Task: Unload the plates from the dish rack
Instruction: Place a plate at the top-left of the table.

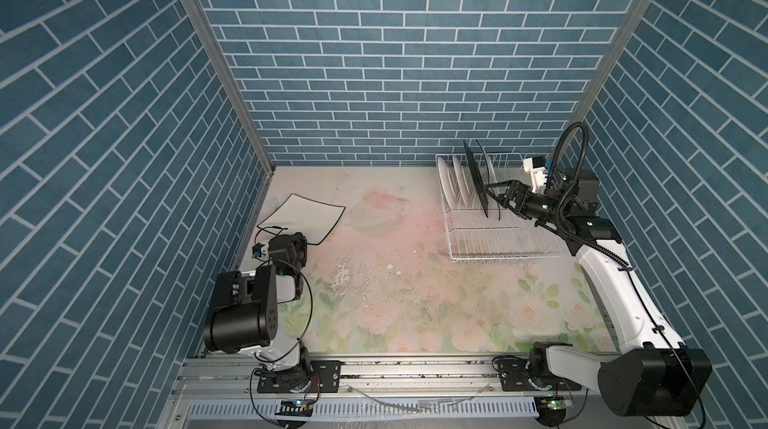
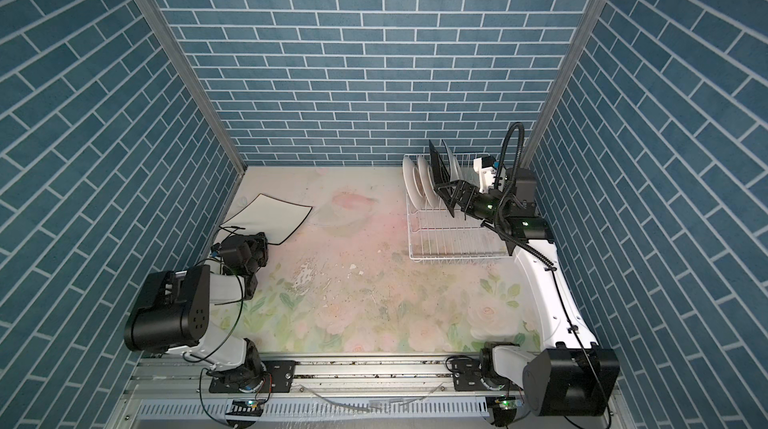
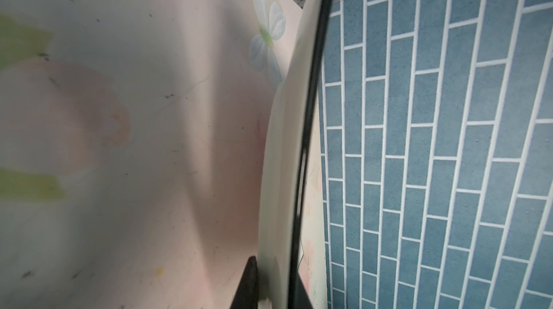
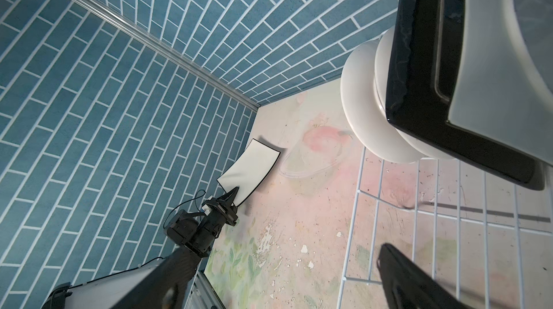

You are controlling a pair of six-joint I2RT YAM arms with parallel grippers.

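plates: black-rimmed white square plate point(image 1: 301, 217) | left hand point(image 4: 233, 194) clamping the middle of its edge (fingertips hardly showing) | right hand point(image 1: 494, 194) gaping empty beside black plate point(image 1: 476, 179)

Plates counted: five, four of them standing in the single dish rack point(image 1: 498, 240) directly ahead of the right pincer point(image 1: 495, 194). These are two round white plates point(image 1: 448, 185) farthest from that pincer, one black square plate point(image 1: 477, 181) nearer to it, and one black-rimmed plate point(image 4: 490, 68) on the pincer's side of the black one. The fifth, a white square plate point(image 1: 301, 215) with a black rim, sits at the tip of the left pincer point(image 4: 233, 195), well apart from the right; pincers counted: two.
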